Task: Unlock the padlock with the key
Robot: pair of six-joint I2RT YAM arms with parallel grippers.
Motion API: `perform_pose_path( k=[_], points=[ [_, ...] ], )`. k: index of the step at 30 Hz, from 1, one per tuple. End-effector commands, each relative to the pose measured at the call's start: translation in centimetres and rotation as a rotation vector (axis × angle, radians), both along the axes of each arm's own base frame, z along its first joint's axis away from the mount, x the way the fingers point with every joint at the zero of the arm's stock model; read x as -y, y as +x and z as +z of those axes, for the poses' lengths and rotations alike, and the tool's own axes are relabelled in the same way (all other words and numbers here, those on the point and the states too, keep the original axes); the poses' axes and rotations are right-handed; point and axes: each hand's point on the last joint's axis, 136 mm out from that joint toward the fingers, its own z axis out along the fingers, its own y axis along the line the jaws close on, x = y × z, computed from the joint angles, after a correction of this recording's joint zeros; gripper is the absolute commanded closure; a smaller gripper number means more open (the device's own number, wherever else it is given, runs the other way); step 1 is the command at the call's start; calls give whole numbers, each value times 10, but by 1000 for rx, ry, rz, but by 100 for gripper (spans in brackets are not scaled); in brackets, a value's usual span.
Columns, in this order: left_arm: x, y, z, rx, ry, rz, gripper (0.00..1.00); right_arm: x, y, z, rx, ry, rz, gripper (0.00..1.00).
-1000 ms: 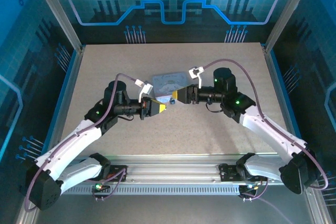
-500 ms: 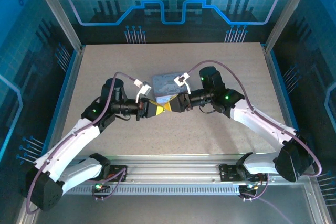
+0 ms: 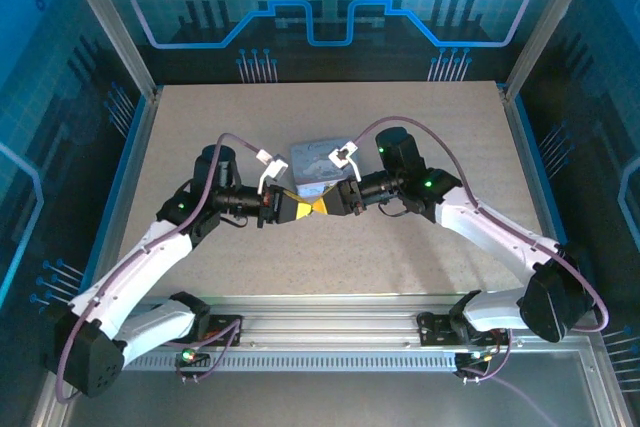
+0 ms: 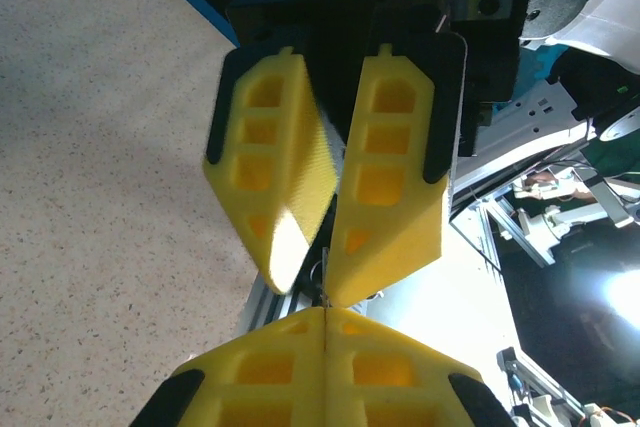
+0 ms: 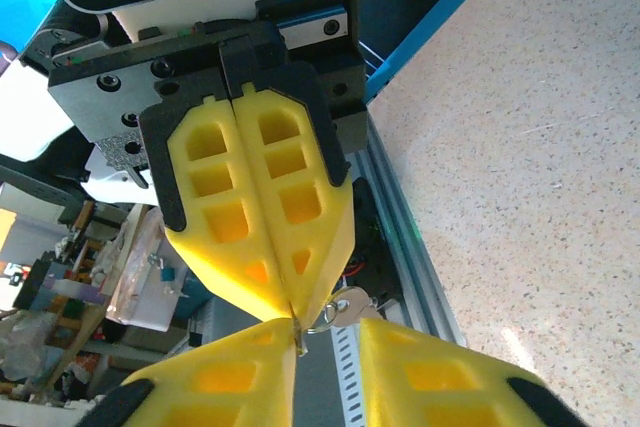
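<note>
Speckled beige tabletop (image 3: 420, 257) edged in blue. Enclosed by blue-lit panels (image 3: 320, 7) printed with circuit patterns, framed by aluminium posts (image 3: 105, 17). Slotted metal rail (image 3: 330, 332) along the near edge.

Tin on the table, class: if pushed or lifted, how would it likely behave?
The tin lies flat and low on the table, so a push would probably slide it rather than tip it. Its boxy, flat-sided shape suggests it will not roll. It looks like thin metal, so likely stiff yet light for its size; contents are unseen.
</note>
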Motion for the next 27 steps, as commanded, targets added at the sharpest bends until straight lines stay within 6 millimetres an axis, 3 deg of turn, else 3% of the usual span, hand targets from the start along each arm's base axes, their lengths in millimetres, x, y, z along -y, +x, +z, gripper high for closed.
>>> perform_pose_path(
  k=[1,3,9,12,14,23,27],
  points=[
    [1,-4,15,27,-31,-45,100,-5,0,11,25,26,22,89],
    [2,-3,13,23,-26,-45,100,-5,1,11,28,26,20,99],
    [-1,7,6,0,-7,4,100,-5,8,7,50,7,-32,100],
    [-7,16,7,-5,-15,59,65,-1,15,5,66,6,-88,100],
    [-11,23,8,-22,-51,103,54,1,19,5,69,18,-125,100],
    [-14,29,0,-74,-162,154,53,7,29,4,66,47,-193,100],
    [-13,30,0,-79,-181,158,57,5,30,5,62,55,-189,100]
  ],
)
